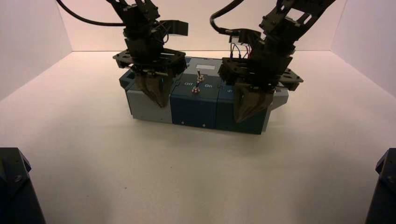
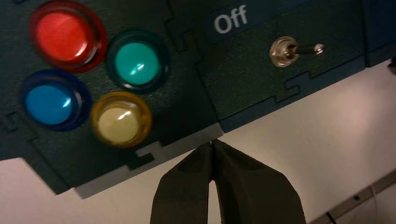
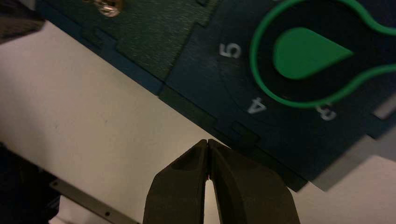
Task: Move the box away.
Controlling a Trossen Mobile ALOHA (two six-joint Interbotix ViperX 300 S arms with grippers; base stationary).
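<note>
The box (image 1: 194, 109), long, dark-teal and grey, stands across the middle of the white table. My left gripper (image 1: 161, 103) is shut and empty, its tips at the box's near front edge on the left, by the grey section. The left wrist view shows the gripper tips (image 2: 213, 142) against that edge, with red (image 2: 63, 35), green (image 2: 137, 63), blue (image 2: 49, 103) and yellow (image 2: 120, 122) buttons and a toggle switch (image 2: 289, 49) by "Off". My right gripper (image 1: 240, 119) is shut and empty at the front edge on the right. In the right wrist view its tips (image 3: 208, 141) lie near the green dial (image 3: 306, 51).
White walls enclose the table on the left, back and right. Wires (image 1: 238, 49) rise from the box's back behind the right arm. Dark arm bases sit at the near corners (image 1: 14, 186) (image 1: 385, 186). Open table lies in front of and behind the box.
</note>
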